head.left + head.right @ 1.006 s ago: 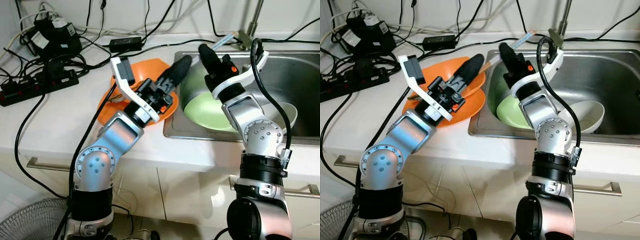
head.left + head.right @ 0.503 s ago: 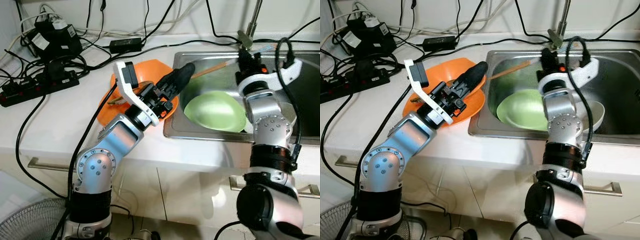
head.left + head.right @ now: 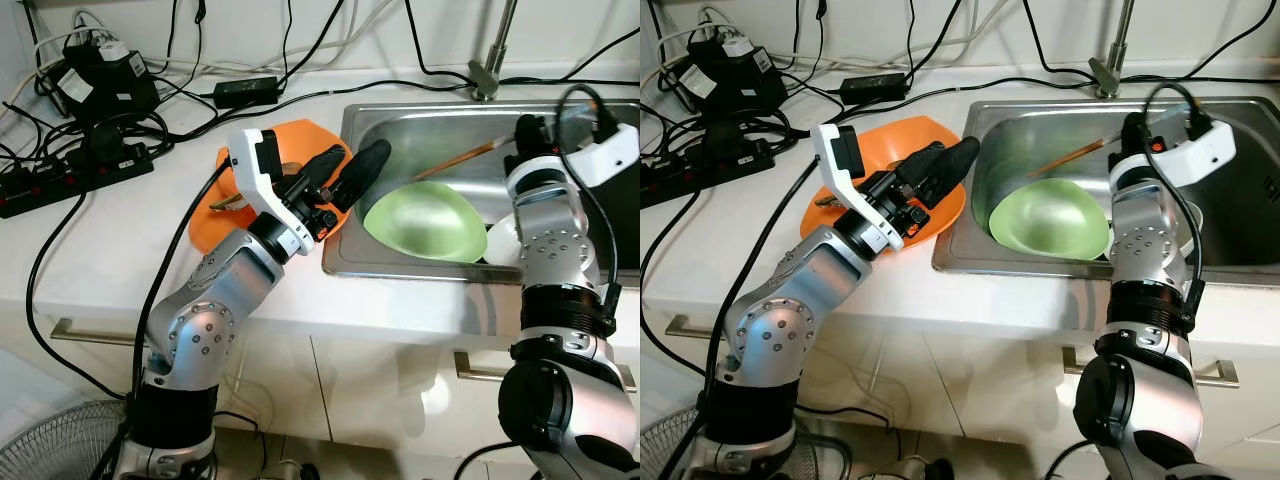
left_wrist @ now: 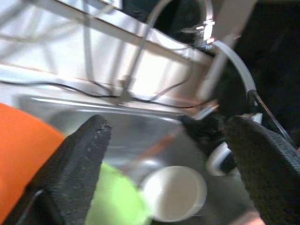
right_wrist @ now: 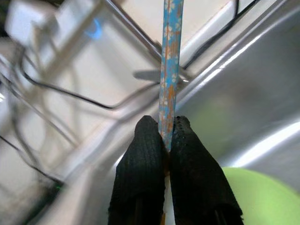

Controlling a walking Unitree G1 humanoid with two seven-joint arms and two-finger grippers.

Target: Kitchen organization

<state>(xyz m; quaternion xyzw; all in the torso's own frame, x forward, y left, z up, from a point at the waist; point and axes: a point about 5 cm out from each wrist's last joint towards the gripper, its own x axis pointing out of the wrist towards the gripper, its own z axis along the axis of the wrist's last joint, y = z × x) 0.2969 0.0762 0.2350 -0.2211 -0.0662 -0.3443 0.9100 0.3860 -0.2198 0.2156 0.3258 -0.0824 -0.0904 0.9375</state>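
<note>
My right gripper (image 3: 526,134) hangs over the sink (image 3: 400,107), shut on a thin blue-and-orange patterned stick (image 5: 168,70). The stick (image 3: 458,160) slants to the left above a pale green bowl (image 3: 424,222) that lies tilted in the basin. A white bowl (image 3: 508,240) rests beside the green one, partly behind my right arm. My left gripper (image 3: 357,154) is open above the sink's left rim, just past stacked orange plates (image 3: 225,215) on the counter. In the left wrist view the two spread fingers (image 4: 79,154) frame the basin and both bowls.
A faucet (image 3: 490,60) rises at the back of the sink. Black power strips, adapters and tangled cables (image 3: 80,150) cover the counter's back left. White counter runs in front, with cabinet handles below and a fan (image 3: 40,455) on the floor.
My right gripper has swung from the sink's left side to its right, carrying the stick and uncovering the green bowl. My left gripper's fingers have spread apart over the sink's rim.
</note>
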